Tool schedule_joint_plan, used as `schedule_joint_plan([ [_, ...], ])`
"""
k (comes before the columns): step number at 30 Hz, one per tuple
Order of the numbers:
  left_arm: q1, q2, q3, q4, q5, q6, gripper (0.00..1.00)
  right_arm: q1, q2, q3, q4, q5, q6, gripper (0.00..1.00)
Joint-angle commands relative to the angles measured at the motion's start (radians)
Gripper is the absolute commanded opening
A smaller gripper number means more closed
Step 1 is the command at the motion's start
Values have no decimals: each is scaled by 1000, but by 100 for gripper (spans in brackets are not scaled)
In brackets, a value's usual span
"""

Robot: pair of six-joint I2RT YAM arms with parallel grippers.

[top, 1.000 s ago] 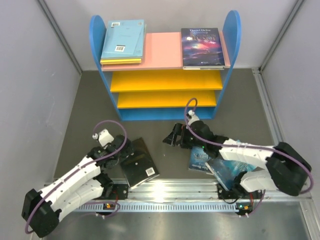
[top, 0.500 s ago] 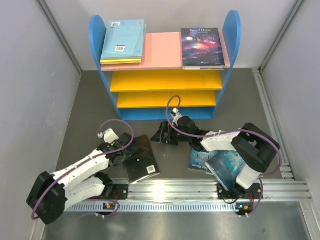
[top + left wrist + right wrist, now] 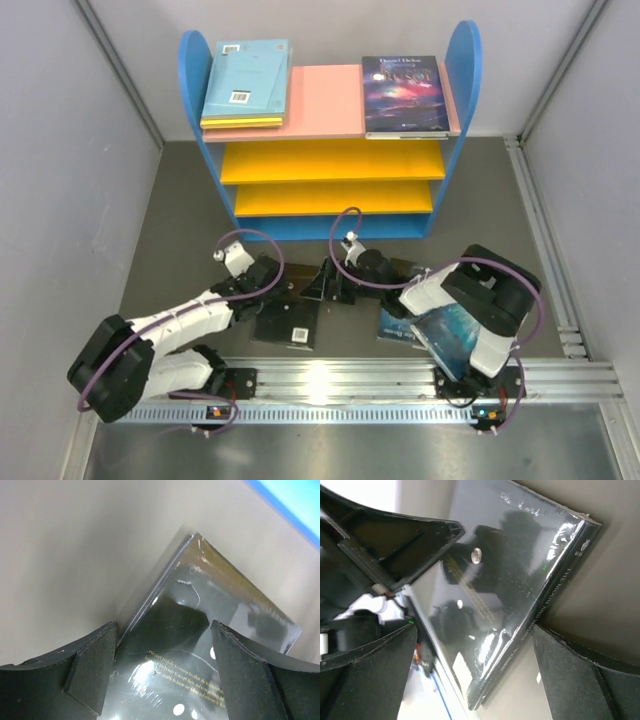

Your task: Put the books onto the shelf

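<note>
A black book (image 3: 292, 322) lies flat on the dark floor in front of the shelf (image 3: 330, 162). My left gripper (image 3: 281, 291) is low over its far left corner. In the left wrist view the glossy black book (image 3: 210, 610) runs between the jaws of my left gripper (image 3: 164, 628), which stand apart, the left finger beside the book's edge. My right gripper (image 3: 322, 288) faces it from the right, open. The right wrist view shows the black book's spine (image 3: 555, 580) between the wide jaws of my right gripper (image 3: 474, 630). Neither grips it.
A light blue book (image 3: 247, 78) on a yellow one and a dark purple book (image 3: 405, 95) lie on the shelf's pink top board. Two more books (image 3: 447, 335) overlap on the floor under the right arm. An aluminium rail (image 3: 350, 385) borders the near edge.
The right arm reached left to the black book. The left gripper advanced onto its corner and narrowed its jaws. The book turned and slid slightly right.
</note>
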State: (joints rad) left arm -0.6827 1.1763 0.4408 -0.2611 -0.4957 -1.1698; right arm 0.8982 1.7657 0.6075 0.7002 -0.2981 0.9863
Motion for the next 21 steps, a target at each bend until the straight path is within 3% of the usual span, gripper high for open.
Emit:
schedule_joint_plan([
  [1,-49,97,-128,124,276,-83,80,34,207,-101,287,-57,119,98],
  [3,-57,102,-145,170,296,-96,78,41,329,-129,482,-73,222,100],
  [4,-61,98,-168,231,336,-99,77,41,369,-140,680,-69,257,100],
  [6,-64,94,-197,304,377,-119,74,41,440,-159,813,-43,328,100],
  [9,-87,68,-261,433,439,-159,70,65,382,-176,817,23,276,99],
  [13,-121,-21,-304,462,431,-174,68,85,270,-199,800,73,232,95],
  [16,-121,-107,-304,390,408,-171,68,94,210,-207,740,89,221,85],
  [17,-121,-128,-306,360,402,-168,68,96,201,-213,733,94,221,76],
  [21,-121,-259,-318,266,373,-176,68,97,134,-282,662,154,221,56],
])
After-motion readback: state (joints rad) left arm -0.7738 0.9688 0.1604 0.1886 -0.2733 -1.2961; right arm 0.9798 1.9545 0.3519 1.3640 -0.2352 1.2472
